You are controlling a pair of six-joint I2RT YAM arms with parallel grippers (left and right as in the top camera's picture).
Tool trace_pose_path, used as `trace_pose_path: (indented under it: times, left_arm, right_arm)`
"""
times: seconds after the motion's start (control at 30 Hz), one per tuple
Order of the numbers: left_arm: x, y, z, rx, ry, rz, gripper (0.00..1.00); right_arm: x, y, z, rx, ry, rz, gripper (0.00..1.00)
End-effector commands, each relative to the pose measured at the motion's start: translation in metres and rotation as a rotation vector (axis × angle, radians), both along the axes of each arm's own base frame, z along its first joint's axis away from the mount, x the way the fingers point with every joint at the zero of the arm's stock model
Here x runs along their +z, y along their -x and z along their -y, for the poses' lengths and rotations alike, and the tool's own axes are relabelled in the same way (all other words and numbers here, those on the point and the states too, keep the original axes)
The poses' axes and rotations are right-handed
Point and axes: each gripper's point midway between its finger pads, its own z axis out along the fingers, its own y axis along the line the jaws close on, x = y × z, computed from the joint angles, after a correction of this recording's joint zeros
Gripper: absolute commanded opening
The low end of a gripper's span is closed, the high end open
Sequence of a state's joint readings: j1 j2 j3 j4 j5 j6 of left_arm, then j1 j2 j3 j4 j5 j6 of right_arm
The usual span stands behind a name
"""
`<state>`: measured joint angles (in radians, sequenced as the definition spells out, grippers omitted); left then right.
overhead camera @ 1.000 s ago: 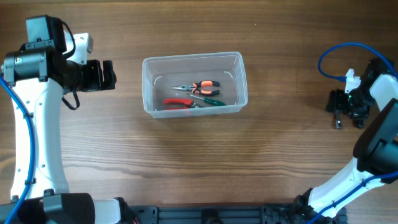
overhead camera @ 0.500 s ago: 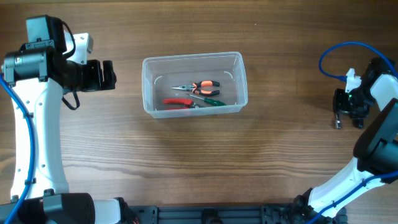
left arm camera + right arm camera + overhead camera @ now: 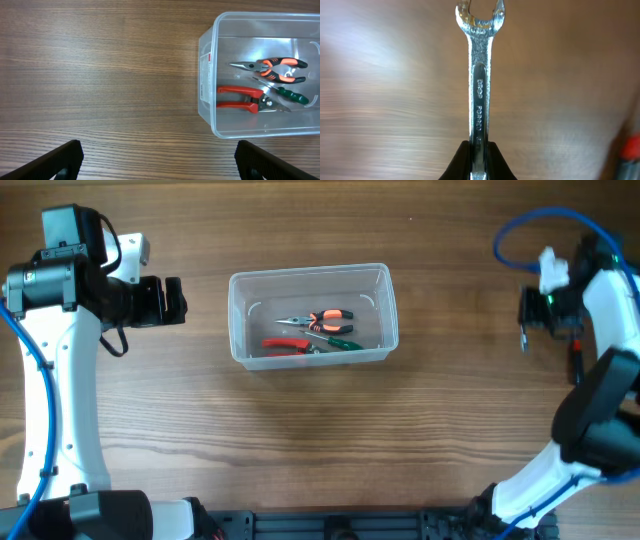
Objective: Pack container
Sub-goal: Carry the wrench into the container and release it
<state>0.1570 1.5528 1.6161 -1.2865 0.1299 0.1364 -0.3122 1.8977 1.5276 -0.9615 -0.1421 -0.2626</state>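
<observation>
The clear container [image 3: 308, 272] stands mid-table, with orange-handled pliers [image 3: 322, 318], red-handled cutters [image 3: 285, 345] and a green-handled tool [image 3: 343, 343] lying inside. The left wrist view shows its near wall [image 3: 206, 65] to the upper right. My left gripper [image 3: 178, 300] hovers open to the left of the container, its fingers [image 3: 62, 160] wide apart over bare wood. At the far right my right gripper [image 3: 535, 315] is shut on a silver wrench [image 3: 479, 90]. The wrench's open end points away from the jaws, above the table.
The table is brown wood. A blue cable [image 3: 520, 230] loops above the right arm. Something red-orange [image 3: 633, 148] shows at the right edge of the right wrist view. The left arm's white link [image 3: 60, 380] runs down the left side.
My right gripper has closed on the wrench and moved toward the far edge and slightly left with it. The left arm and the container have not moved.
</observation>
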Motion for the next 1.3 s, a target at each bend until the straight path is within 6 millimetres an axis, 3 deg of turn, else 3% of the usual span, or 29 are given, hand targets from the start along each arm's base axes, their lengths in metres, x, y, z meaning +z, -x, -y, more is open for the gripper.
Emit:
trace_pose_path:
  times: [0.0,0.07,0.1,0.2,0.3,0.43,0.6,0.67,0.77,0.87,0.9,0.97,1.07,1.1,1.17,1.23,1.27]
  left_arm:
    - [0.007,-0.003,0.005,-0.003,0.018,0.025,1.0]
    - [0.007,-0.003,0.005,-0.003,0.018,0.025,1.0]
    - [0.007,-0.003,0.005,-0.003,0.018,0.025,1.0]
    - [0.007,-0.003,0.005,-0.003,0.018,0.025,1.0]
    - [0.007,-0.003,0.005,-0.003,0.018,0.025,1.0]
    - [0.007,-0.003,0.005,-0.003,0.018,0.025,1.0]
    - [0.007,-0.003,0.005,-0.003,0.018,0.025,1.0]
    - [0.007,-0.003,0.005,-0.003,0.018,0.025,1.0]
    - [0.007,-0.003,0.005,-0.003,0.018,0.025,1.0]
    - [0.007,-0.003,0.005,-0.003,0.018,0.025,1.0]
    - [0.007,-0.003,0.005,-0.003,0.018,0.025,1.0]
    - [0.008,-0.003,0.005,-0.003,0.018,0.026,1.0]
    - [0.008,-0.003,0.005,-0.003,0.018,0.026,1.0]
    - [0.008,-0.003,0.005,-0.003,0.018,0.026,1.0]
    - [0.008,-0.003,0.005,-0.003,0.018,0.026,1.0]
    - [0.007,-0.003,0.005,-0.003,0.018,0.025,1.0]
    - [0.007,-0.003,0.005,-0.003,0.018,0.025,1.0]
  right_arm:
    - [0.115,-0.034,-0.083,0.351,0.094,0.311,0.04]
    - [0.136,-0.034,-0.132,0.563,0.138,0.383,0.04]
    - [0.14,-0.029,-0.166,0.722,0.166,0.409,0.04]
    - [0.131,-0.009,-0.25,1.114,0.211,0.434,0.04]
    - [0.101,0.016,-0.321,1.504,0.179,0.447,0.05]
    - [0.045,0.035,-0.366,1.633,0.028,0.35,0.07]
    - [-0.044,0.056,-0.366,1.653,-0.078,0.072,0.04]
    - [-0.06,0.062,-0.362,1.651,-0.098,0.008,0.04]
    - [-0.064,0.062,-0.362,1.646,-0.101,-0.001,0.08]
    - [-0.059,0.059,-0.363,1.573,-0.103,-0.006,0.5]
    - [-0.054,0.056,-0.363,1.547,-0.093,-0.001,0.55]
    - [-0.033,0.043,-0.363,1.469,-0.043,0.036,0.59]
    - [0.044,0.0,-0.343,1.205,0.139,0.177,0.8]
    - [0.075,-0.013,-0.332,1.11,0.183,0.244,0.83]
    - [0.119,-0.023,-0.313,1.014,0.196,0.34,0.83]
    - [0.174,-0.036,-0.263,0.793,0.192,0.458,0.86]
    - [0.191,-0.042,-0.233,0.659,0.194,0.487,0.86]
